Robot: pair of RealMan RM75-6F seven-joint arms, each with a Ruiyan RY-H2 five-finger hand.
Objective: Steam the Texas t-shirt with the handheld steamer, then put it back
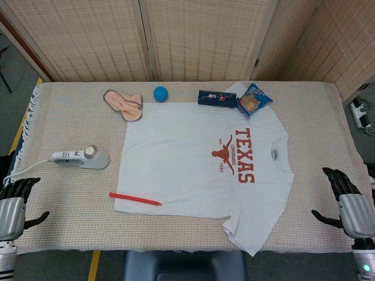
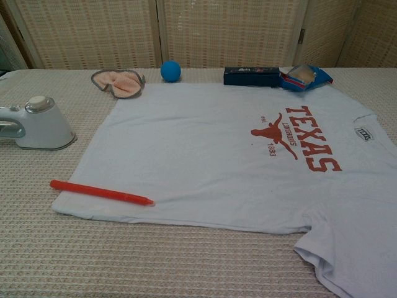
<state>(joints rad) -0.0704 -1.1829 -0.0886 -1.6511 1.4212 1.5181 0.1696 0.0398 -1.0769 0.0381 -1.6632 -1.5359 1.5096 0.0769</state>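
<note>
Steamer (image 1: 82,157) beside flat t-shirt (image 1: 187,158)

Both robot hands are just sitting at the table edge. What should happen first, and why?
Probably the left robot hand should reach for the white handheld steamer. It lies untouched on that side, left of the white Texas t-shirt, and both robot hands are empty.

Before me stands a table (image 1: 316,111) covered in a beige woven cloth (image 1: 64,123) with a fringe along its left edge. Behind it a folding screen (image 1: 193,35) of pale woven panels in wooden frames closes off the room. The floor (image 1: 14,99) is grey, with a yellow stripe (image 1: 24,120) beside the table. A white power strip (image 1: 358,112) lies at far right. Light is even and soft.
</note>
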